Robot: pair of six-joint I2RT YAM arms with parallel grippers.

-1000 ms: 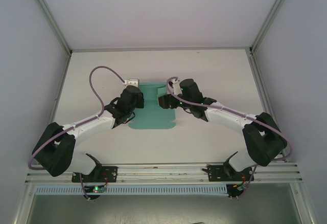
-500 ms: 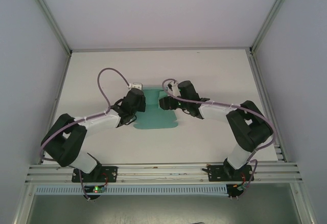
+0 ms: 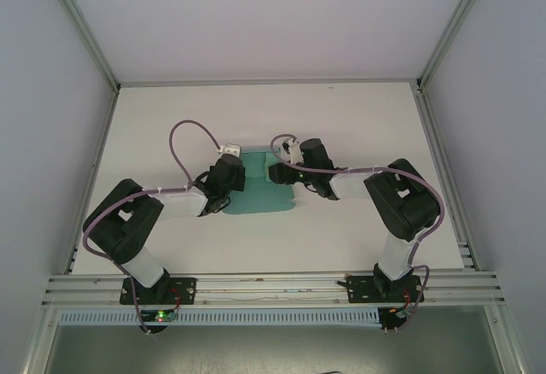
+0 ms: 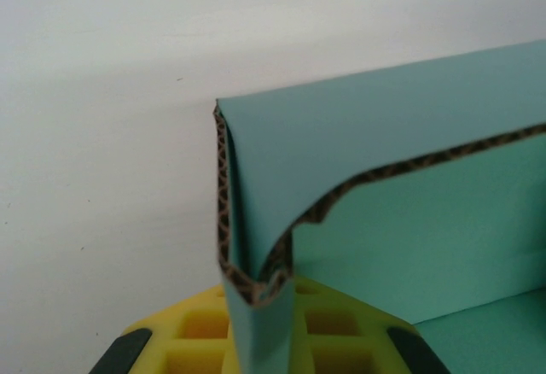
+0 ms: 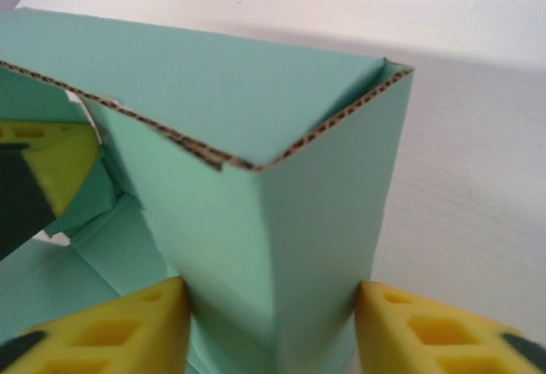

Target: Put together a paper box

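The teal paper box [image 3: 266,195] lies mid-table with its side walls folded up. My left gripper [image 3: 240,175] is at its left side. In the left wrist view the gripper [image 4: 260,336] is shut on a doubled-over wall of the paper box [image 4: 384,135], pinched between the yellow pads [image 4: 192,336]. My right gripper [image 3: 275,172] is at the box's far right part. In the right wrist view it [image 5: 271,331] is closing around a folded upright corner of the paper box [image 5: 256,220], with a yellow pad on either side.
The white table [image 3: 358,118] has grey walls and metal frame posts on three sides. A metal rail [image 3: 273,284] runs along the near edge by the arm bases. Purple cables [image 3: 183,135] loop above both wrists.
Both arms have drawn their elbows in and up. The right jaws have narrowed around the folded corner. The box looks shorter from above as its walls fold up.
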